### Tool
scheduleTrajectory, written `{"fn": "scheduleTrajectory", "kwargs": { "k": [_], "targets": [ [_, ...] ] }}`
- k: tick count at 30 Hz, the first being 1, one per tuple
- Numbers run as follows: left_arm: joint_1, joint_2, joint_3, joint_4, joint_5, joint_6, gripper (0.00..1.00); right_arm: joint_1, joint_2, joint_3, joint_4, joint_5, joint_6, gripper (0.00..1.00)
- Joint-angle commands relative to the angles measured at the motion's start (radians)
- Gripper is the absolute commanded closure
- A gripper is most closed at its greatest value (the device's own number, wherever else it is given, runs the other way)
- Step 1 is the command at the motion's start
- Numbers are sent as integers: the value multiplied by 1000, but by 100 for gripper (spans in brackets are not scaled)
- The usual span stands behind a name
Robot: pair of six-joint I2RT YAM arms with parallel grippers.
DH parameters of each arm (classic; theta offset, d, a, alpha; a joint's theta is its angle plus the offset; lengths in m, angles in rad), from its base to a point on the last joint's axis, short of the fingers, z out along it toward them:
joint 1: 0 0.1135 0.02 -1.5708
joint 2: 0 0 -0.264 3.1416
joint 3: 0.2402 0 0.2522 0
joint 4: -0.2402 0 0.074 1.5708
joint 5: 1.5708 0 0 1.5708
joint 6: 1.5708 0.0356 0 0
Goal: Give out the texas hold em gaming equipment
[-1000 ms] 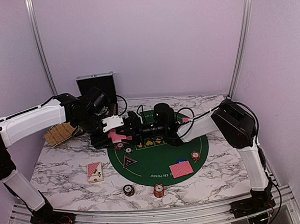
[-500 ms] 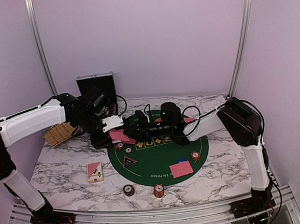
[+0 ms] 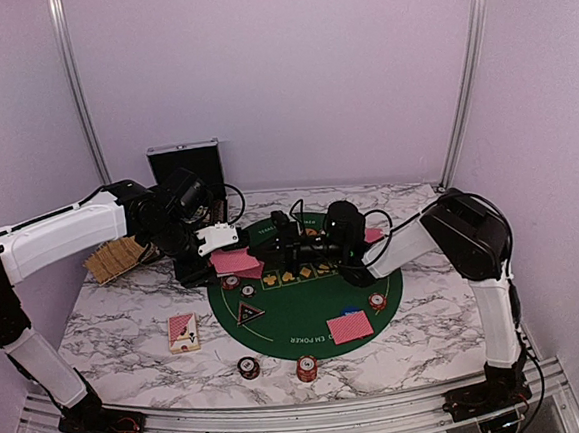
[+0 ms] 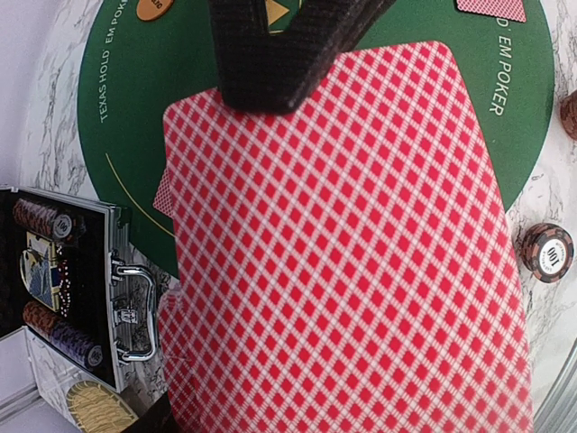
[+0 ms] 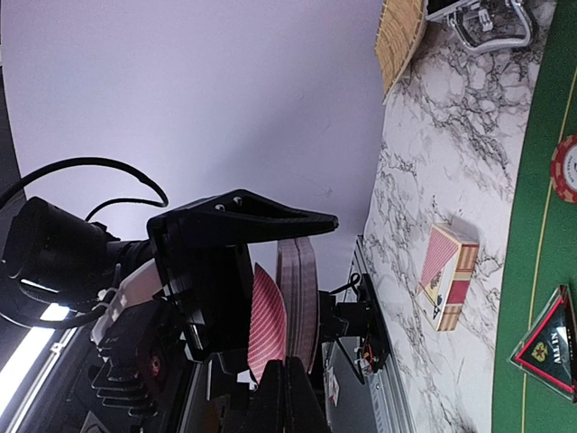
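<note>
Progress: I judge the task to be about in the middle. Some cards, chips and markers already lie around the mat, but a thick deck is not yet dealt and more chips sit in the case.
Worktop (image 3: 128, 329): flat and smooth, white marble pattern with grey veins.
Green felt mat (image 3: 298, 321): round and matte with yellow printing, in the centre of the worktop.
Case (image 3: 185, 162): silver metal shell with black lining, open at the far left, with stacked chips (image 4: 41, 219) inside.
Left gripper (image 3: 230, 256): its jaws are pinching the deck above the far left edge of the mat.
Right gripper (image 3: 272, 246): it faces the deck from the right. One card fans off the deck toward it, but I cannot tell if its jaws hold this card.
Deck (image 4: 343, 271): thin, glossy, rectangular cards with a red back in a white diamond pattern.
Card box (image 3: 183, 332): small cardboard box, on the marble left of the mat.
Dealt cards (image 3: 350, 326): face down on the near part of the mat; a single card (image 3: 372, 235) lies at the far right.
Markers: triangular black marker (image 3: 248, 312), blue button (image 3: 349, 311) and orange button (image 4: 155, 8), all flat, on the mat.
Loose chips: small round discs with red-white or black rims. Two (image 3: 248, 367) (image 3: 306, 368) lie on the near marble and one (image 3: 377, 301) on the mat at the right.
</note>
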Motion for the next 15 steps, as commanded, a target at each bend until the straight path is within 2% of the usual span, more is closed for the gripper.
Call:
{"fn": "scheduleTrajectory", "kwargs": {
  "k": [1, 15],
  "targets": [
    [-3, -14, 3, 4, -5, -3, 100, -28, -75, -11, 39, 7, -4, 100],
    [-3, -32, -18, 4, -10, 1, 100, -115, -85, -57, -11, 2, -58, 100]
  ]
}}
